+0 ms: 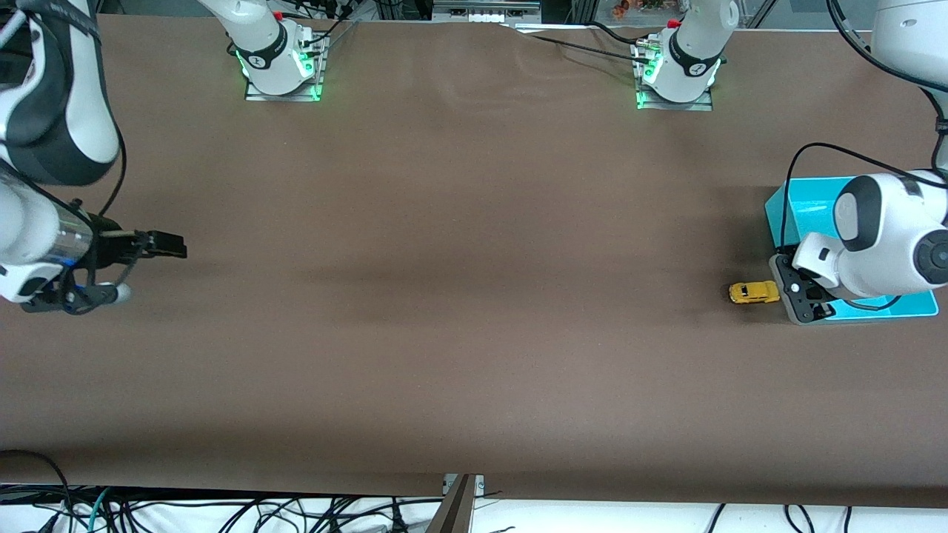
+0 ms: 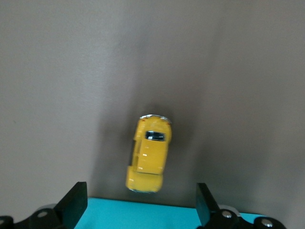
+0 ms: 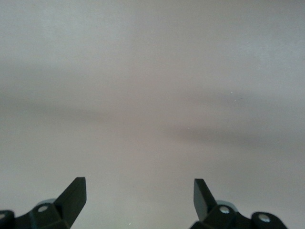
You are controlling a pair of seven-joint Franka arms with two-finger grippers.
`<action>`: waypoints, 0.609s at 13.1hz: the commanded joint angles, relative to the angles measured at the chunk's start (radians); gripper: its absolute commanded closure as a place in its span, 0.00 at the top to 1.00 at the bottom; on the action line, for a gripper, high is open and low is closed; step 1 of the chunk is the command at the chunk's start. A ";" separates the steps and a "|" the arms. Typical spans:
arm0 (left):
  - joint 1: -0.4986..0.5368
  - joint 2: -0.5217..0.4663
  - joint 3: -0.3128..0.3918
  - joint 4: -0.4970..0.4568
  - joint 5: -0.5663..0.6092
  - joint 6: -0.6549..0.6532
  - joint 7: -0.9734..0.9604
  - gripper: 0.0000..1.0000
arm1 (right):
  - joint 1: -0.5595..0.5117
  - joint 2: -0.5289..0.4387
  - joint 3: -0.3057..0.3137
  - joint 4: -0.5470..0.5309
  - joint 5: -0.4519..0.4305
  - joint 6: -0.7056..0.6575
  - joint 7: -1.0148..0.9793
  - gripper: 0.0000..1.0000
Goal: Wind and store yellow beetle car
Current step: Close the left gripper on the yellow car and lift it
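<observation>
The yellow beetle car [image 1: 754, 292] stands on the brown table right beside the cyan bin [image 1: 811, 211], at the left arm's end of the table. In the left wrist view the car [image 2: 148, 153] lies just outside the bin's rim [image 2: 114, 214]. My left gripper [image 1: 789, 290] hangs low over that rim next to the car; it is open and empty [image 2: 140, 198], and the car is ahead of its fingertips, not between them. My right gripper [image 1: 148, 268] moves over bare table at the right arm's end, open and empty [image 3: 139, 191].
The left arm's white wrist [image 1: 889, 237] covers much of the bin. Both arm bases [image 1: 281, 63] [image 1: 678, 70] stand along the table's farthest edge. Cables hang below the nearest edge.
</observation>
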 commanded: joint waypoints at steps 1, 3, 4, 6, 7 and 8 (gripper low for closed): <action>0.018 0.008 -0.008 -0.101 0.048 0.173 0.085 1.00 | 0.002 -0.037 0.035 0.040 -0.058 -0.050 0.013 1.00; 0.027 0.036 -0.008 -0.137 0.077 0.233 0.087 1.00 | -0.002 -0.054 0.027 0.060 -0.083 -0.069 0.021 1.00; 0.043 0.042 -0.009 -0.158 0.079 0.271 0.086 1.00 | -0.003 -0.057 0.020 0.060 -0.085 -0.066 0.021 1.00; 0.048 0.051 -0.009 -0.204 0.079 0.355 0.087 1.00 | -0.006 -0.069 0.007 0.060 -0.083 -0.013 0.016 1.00; 0.048 0.050 -0.009 -0.222 0.082 0.380 0.087 0.96 | -0.006 -0.072 0.007 0.060 -0.083 0.009 0.015 1.00; 0.048 0.050 -0.011 -0.224 0.082 0.383 0.087 0.56 | -0.006 -0.090 0.007 0.057 -0.077 0.008 0.015 1.00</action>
